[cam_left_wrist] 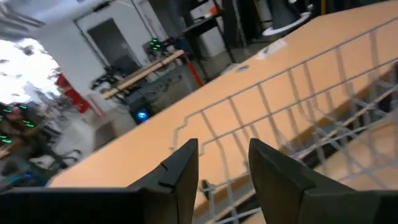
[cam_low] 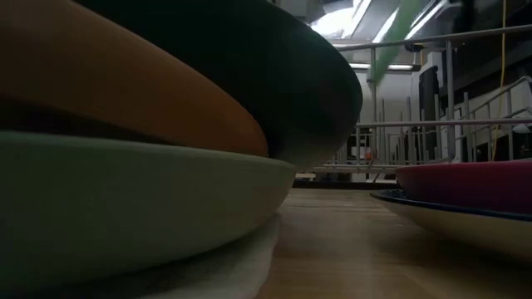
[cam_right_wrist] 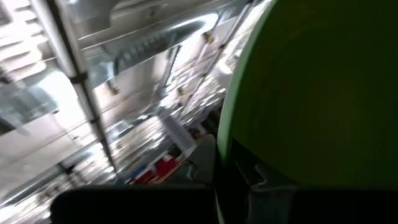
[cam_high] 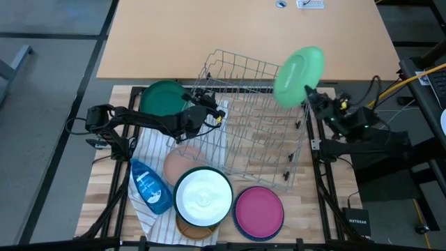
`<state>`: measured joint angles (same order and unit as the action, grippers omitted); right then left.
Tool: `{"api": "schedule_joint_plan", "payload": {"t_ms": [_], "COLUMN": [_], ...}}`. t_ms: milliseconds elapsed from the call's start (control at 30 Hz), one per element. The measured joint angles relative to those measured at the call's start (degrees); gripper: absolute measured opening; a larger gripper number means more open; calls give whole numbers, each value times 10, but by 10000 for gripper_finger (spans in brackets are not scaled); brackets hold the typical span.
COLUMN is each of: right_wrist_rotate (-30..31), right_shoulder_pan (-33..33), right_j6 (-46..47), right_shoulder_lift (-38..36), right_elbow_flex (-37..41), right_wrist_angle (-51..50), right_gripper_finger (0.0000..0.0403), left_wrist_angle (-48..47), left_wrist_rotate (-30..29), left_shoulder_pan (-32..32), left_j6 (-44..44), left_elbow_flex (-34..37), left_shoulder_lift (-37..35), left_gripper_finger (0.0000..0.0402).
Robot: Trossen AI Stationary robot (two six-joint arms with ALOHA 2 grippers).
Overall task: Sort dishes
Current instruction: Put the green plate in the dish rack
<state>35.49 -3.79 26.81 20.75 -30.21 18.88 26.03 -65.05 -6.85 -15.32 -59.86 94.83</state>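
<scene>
One grey wire dish rack (cam_high: 254, 118) sits tilted on the wooden table (cam_high: 306, 209), and the two dark arms work at opposite sides of it. The right gripper (cam_high: 309, 93) is clamped on the rim of one round light green plastic plate (cam_high: 298, 76), holding it on edge in the air above the rack's far right corner; in the right wrist view the plate (cam_right_wrist: 317, 93) fills the right part of the frame, with the blurred room beyond it. The left gripper (cam_high: 217, 115) is at the rack's left edge, its two dark fingers (cam_left_wrist: 180, 174) standing apart with nothing between them and rack wires (cam_left_wrist: 298, 112) just ahead. Behind the left arm lies one round dark green plastic plate (cam_high: 162, 99). On a striped cloth (cam_high: 150, 157) near the front lie one blue soap bottle (cam_high: 150, 185) and one peach round dish (cam_high: 180, 164), partly covered by one white round bowl (cam_high: 203, 196) that sits on top of a tan dish (cam_high: 189, 227). To the right of that stack, one magenta round plate (cam_high: 258, 211) rests on a dark blue dish whose rim just shows. From the low view, the stacked dishes (cam_low: 125, 166) crowd the foreground, with the magenta plate (cam_low: 474, 184) at the right.
</scene>
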Motion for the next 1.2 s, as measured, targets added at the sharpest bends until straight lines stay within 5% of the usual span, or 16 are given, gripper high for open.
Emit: {"api": "schedule_joint_plan", "payload": {"t_ms": [200,500,1200], "right_wrist_rotate": [87,132,98], "right_shoulder_pan": [0,0,0], "right_j6": [67,124,105], "right_shoulder_lift": [-49,-46,-46], "right_elbow_flex": [0,0,0], "right_wrist_angle": [-131,-222,-256], "right_gripper_finger": [11,11,11], "left_wrist_angle": [-6,-21,-32], "left_wrist_rotate": [22,23,23], "left_shoulder_pan": [0,0,0], "left_j6": [17,21,23], "left_elbow_flex": [0,0,0], "left_shoulder_lift": [0,0,0], "left_gripper_finger": [131,131,131]}}
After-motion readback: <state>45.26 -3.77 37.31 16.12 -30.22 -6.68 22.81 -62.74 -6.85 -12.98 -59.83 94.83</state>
